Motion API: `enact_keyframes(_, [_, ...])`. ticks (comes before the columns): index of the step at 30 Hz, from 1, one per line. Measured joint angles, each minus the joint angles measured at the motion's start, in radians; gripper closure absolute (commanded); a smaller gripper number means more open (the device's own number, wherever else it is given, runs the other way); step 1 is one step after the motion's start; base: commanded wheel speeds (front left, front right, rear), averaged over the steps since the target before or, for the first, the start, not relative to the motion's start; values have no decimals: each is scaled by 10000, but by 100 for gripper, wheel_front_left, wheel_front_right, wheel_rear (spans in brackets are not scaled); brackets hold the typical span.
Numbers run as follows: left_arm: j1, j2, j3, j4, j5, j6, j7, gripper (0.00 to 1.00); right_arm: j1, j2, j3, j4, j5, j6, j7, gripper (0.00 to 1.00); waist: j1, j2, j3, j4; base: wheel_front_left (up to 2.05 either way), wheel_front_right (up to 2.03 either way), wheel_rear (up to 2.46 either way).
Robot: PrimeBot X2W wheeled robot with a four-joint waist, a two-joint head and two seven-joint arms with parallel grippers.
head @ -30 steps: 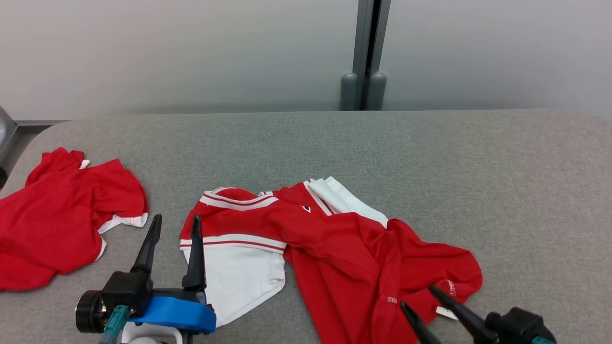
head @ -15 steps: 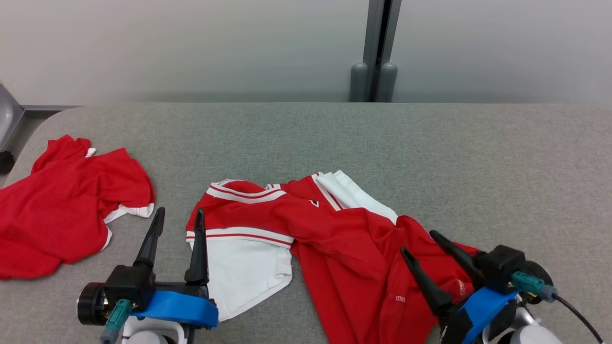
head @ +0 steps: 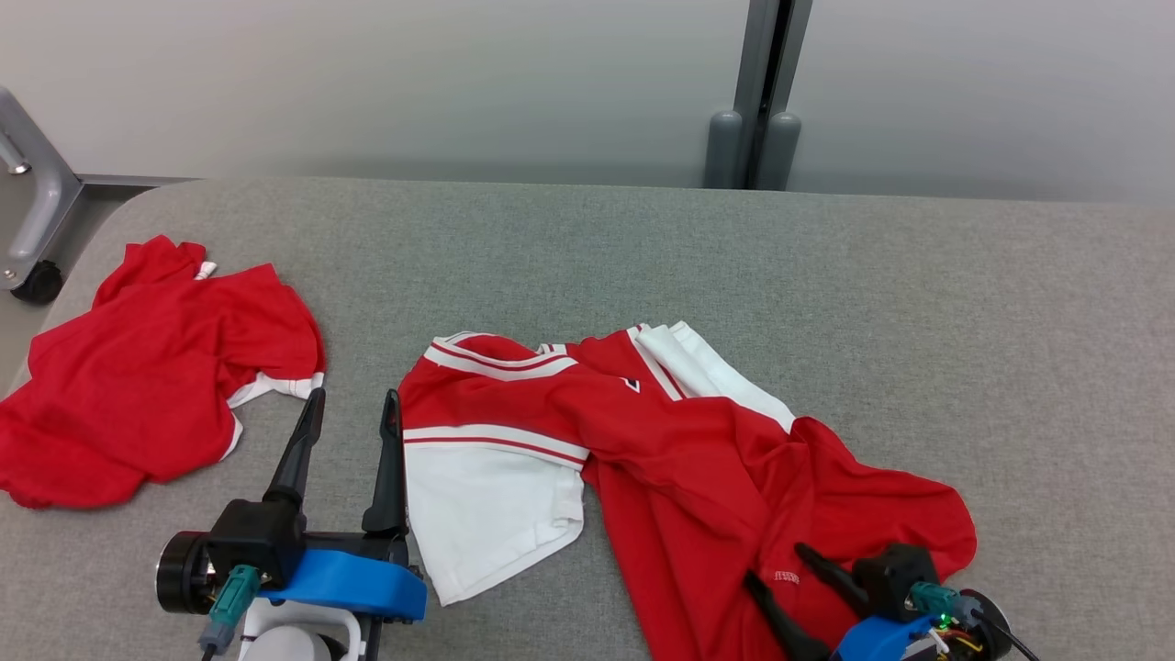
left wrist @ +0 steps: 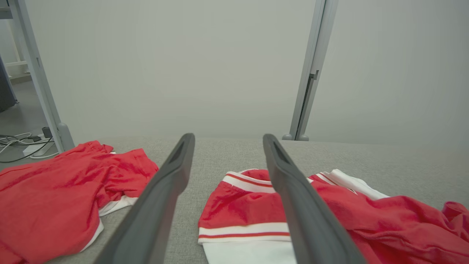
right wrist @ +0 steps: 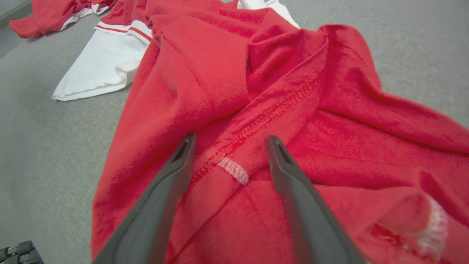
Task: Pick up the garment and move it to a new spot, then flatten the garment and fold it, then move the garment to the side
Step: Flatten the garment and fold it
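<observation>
Right gripper, fingers spread, straddles the garment's stitched hem (left gripper spread too); sink deeper before pinching both layers.

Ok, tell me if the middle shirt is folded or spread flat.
Neither: crumpled. The shirt lies on the table, its red body bunched into ridges and its hem twisted over itself.
</observation>
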Motion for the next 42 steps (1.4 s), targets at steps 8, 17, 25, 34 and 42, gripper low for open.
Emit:
enact_keyframes(8, [-57, 0, -48, 2, -4, 15, 0, 0, 132, 435, -48, 713, 29, 0, -307, 0, 0, 0, 114, 80, 0, 0, 0])
enact_keyframes(17, [-143, 0, -121, 75, -71, 27, 0, 0, -659, 932, -274, 1858, 13, 0, -1158, 100, 0, 0, 80, 85, 0, 0, 0])
enact_keyframes(25, [-139, -2, -102, 102, -73, 27, 0, 0, -2328, 648, -715, 1990, 67, 0, -1860, 100, -1, 0, -12, 69, 0, 0, 0])
enact_keyframes(34, [-77, 0, -92, 119, -90, 27, 0, 0, -3991, 280, -773, 1967, 355, 0, -2314, 100, -1, 0, -223, 91, 0, 0, 0])
enact_keyframes(42, [192, -2, -58, 125, -105, 27, 0, 0, -2525, 297, 453, 805, 857, 0, -2435, 100, -1, 0, -456, -50, 0, 0, 0])
